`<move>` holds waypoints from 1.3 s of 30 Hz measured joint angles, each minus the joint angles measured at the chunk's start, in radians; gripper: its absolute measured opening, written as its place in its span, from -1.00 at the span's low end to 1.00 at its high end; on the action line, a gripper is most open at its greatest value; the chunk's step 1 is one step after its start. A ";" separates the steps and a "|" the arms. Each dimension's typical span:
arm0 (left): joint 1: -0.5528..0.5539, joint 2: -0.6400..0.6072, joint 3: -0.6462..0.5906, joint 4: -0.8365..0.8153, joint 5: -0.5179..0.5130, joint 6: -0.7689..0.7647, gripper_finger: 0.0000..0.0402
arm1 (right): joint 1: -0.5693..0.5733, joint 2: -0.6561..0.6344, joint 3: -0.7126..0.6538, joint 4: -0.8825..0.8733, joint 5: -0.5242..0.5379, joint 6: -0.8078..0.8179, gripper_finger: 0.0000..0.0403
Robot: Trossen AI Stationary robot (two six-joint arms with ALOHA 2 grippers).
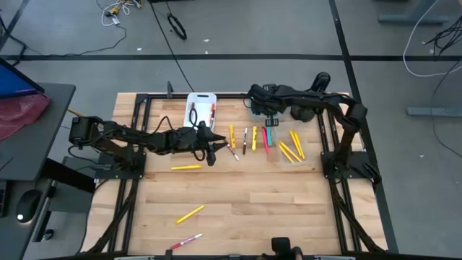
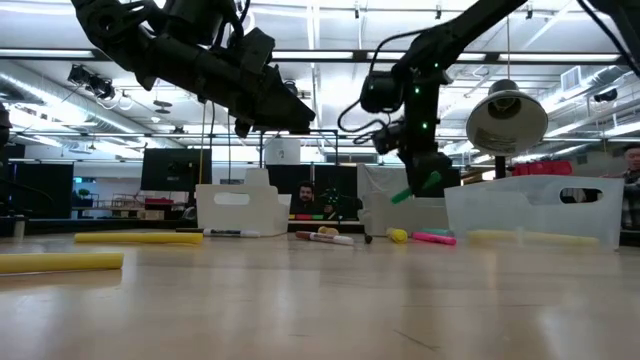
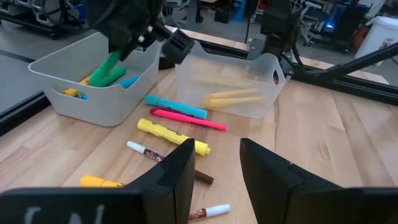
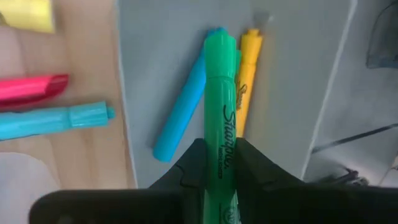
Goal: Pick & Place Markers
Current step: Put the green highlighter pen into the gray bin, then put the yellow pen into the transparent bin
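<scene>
My right gripper is over a grey bin near the table's far edge, shut on a green marker. A blue marker and a yellow marker lie in that bin. Beside it on the table lie a teal marker, a pink marker, a yellow marker and thin white-and-brown markers. My left gripper is open, raised above the table near these loose markers and touching nothing. My right gripper pinches the green marker's barrel between its two fingers, coming from above. The marker runs on past the fingertips and slants down toward the bin. It is lifted off the table. Whether its low end touches the markers below cannot be told.
A clear bin with yellow markers stands next to the grey bin. A white bin with red and dark markers sits at the far edge. Single markers lie toward the near edge: yellow, yellow, pink-white.
</scene>
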 joint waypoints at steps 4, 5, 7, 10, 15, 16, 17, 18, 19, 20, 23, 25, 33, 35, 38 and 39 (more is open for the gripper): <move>0.000 0.000 0.000 0.000 0.000 0.000 -0.34 | -0.012 0.020 0.000 0.001 -0.025 -0.001 -0.78; 0.000 0.000 0.000 0.000 0.000 0.000 -0.34 | -0.014 0.022 0.001 0.002 -0.044 -0.001 -0.78; 0.000 0.000 0.000 0.000 0.000 0.000 -0.34 | -0.022 0.024 0.000 0.003 -0.084 0.006 -0.77; 0.000 0.000 0.000 0.000 0.000 0.000 -0.34 | -0.034 0.023 0.001 0.009 -0.126 0.026 -0.77; 0.000 0.000 0.000 0.000 0.000 0.000 -0.34 | -0.051 0.029 0.000 0.014 -0.183 0.044 -0.77; 0.000 0.000 0.000 0.000 0.000 0.000 -0.34 | -0.054 0.031 0.000 0.015 -0.185 0.045 -0.77; 0.000 0.000 0.000 0.000 0.000 0.000 -0.34 | -0.055 0.031 0.000 0.018 -0.185 0.045 -0.77; 0.000 0.000 0.000 0.000 0.000 0.000 -0.34 | -0.057 0.031 0.001 0.026 -0.185 0.045 -0.77; 0.000 0.000 0.000 0.000 0.000 0.000 -0.34 | -0.057 0.031 0.000 0.033 -0.190 0.045 -0.77; 0.000 0.000 0.000 0.000 0.000 0.000 -0.34 | -0.057 0.031 0.001 0.035 -0.194 0.045 -0.77; 0.000 0.000 0.000 0.000 0.000 0.000 -0.34 | -0.057 0.031 0.001 0.039 -0.213 0.045 -0.74; 0.000 0.000 0.000 0.000 0.000 0.000 -0.34 | -0.057 0.031 0.001 0.041 -0.224 0.045 -0.70; 0.000 0.000 0.000 0.000 0.000 0.000 -0.34 | -0.057 0.031 0.001 0.055 -0.235 0.063 -0.46; 0.000 0.000 0.000 0.000 0.000 0.000 -0.34 | -0.058 0.031 0.001 0.055 -0.235 0.069 -0.42; 0.000 0.000 0.000 0.000 0.000 0.000 -0.34 | -0.062 0.031 0.000 0.060 -0.235 0.077 -0.36; 0.000 0.000 0.000 0.000 0.000 0.000 -0.34 | -0.063 0.031 0.000 0.063 -0.235 0.077 -0.34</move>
